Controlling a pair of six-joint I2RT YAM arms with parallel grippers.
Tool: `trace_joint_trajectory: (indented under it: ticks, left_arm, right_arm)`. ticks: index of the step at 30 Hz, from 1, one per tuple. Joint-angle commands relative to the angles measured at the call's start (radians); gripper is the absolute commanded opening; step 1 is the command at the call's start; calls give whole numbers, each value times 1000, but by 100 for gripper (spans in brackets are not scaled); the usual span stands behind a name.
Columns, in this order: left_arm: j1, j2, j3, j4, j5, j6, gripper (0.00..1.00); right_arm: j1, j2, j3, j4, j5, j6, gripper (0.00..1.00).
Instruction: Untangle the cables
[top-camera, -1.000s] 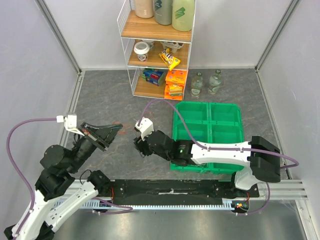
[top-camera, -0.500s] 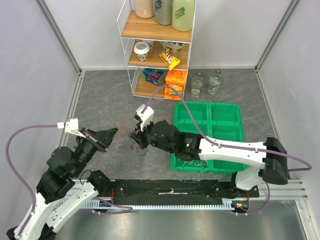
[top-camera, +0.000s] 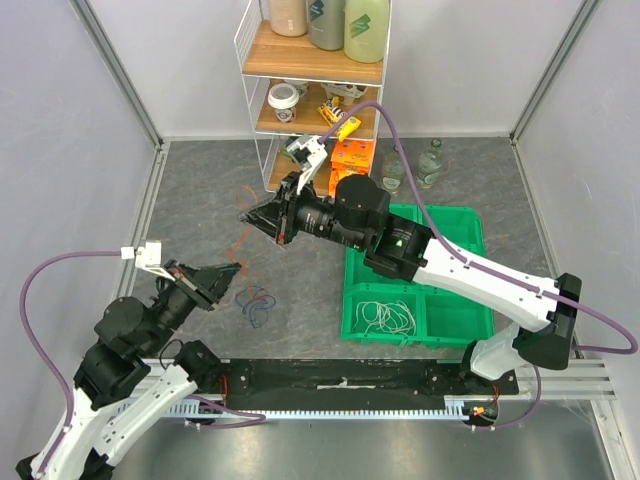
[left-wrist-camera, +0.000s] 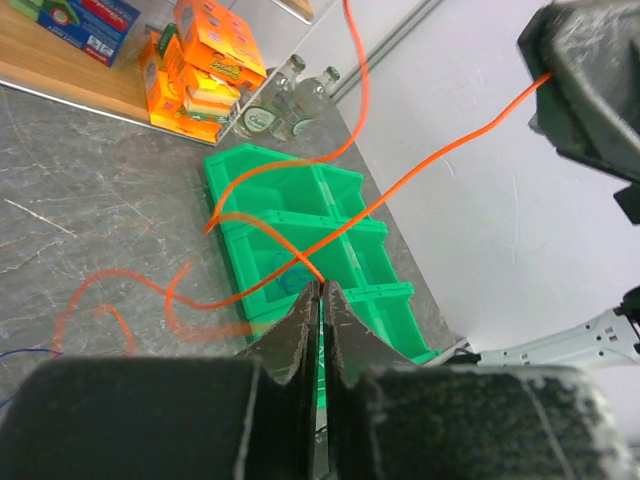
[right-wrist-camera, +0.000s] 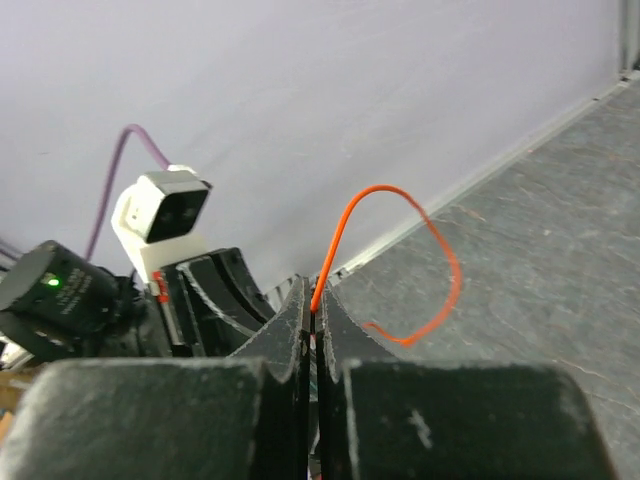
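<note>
A thin orange cable (left-wrist-camera: 430, 160) stretches through the air between my two grippers. My left gripper (left-wrist-camera: 321, 290) is shut on one part of it, high over the table (top-camera: 200, 200) at the left (top-camera: 232, 268). My right gripper (right-wrist-camera: 313, 300) is shut on another part, and a loop of orange cable (right-wrist-camera: 440, 262) hangs beyond its tips. It is raised above the table's middle (top-camera: 245, 217), a little behind the left one. A small coil of blue and dark cables (top-camera: 255, 302) lies on the table between the arms. A white cable (top-camera: 385, 318) sits in the front left compartment of the green bin (top-camera: 455, 228).
A wire shelf (top-camera: 315, 110) with boxes, a cup and bottles stands at the back. Two glass bottles (top-camera: 415, 165) stand on the table next to it. The green bin takes up the right of the table. Grey walls close in both sides.
My right gripper shut on the orange cable and rose back toward the shelf, pulling it out of the tangle. The blue and dark coil stayed on the table. My left arm barely moved.
</note>
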Motion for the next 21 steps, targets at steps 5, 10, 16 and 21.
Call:
trace_joint_trajectory:
  ticks: [5, 10, 16, 21]
  left_arm:
    - [5, -22, 5, 63, 143, 124, 29]
    - [5, 10, 10, 60, 151, 151, 71]
    - [4, 81, 59, 19, 128, 176, 77]
    - [7, 58, 48, 58, 151, 199, 87]
  right_arm:
    - [3, 9, 114, 0, -102, 84, 0]
    - [5, 2, 95, 39, -150, 128, 0]
    - [5, -34, 42, 36, -154, 121, 0]
    - [5, -60, -9, 26, -180, 107, 0]
